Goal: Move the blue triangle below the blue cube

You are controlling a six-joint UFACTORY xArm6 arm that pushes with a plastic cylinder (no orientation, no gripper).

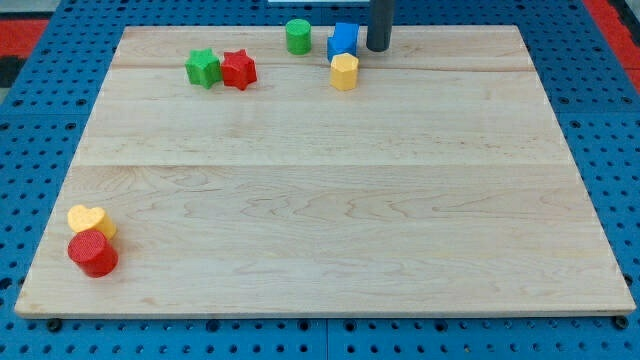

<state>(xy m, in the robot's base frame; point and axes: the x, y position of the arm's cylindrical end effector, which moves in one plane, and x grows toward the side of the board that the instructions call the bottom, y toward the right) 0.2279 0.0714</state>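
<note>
A blue cube (347,35) sits near the board's top edge, right of the middle. A second blue piece, seemingly the blue triangle (334,47), presses against its lower left side; the two are hard to tell apart. My tip (377,49) rests on the board just to the right of the blue cube, close to it or touching it. A yellow hexagonal block (344,72) lies directly below the blue blocks, touching or nearly touching them.
A green cylinder (297,36) stands left of the blue blocks. A green star (203,68) and a red star (238,68) touch at the top left. A yellow heart (88,218) and a red cylinder (93,253) sit at the bottom left corner.
</note>
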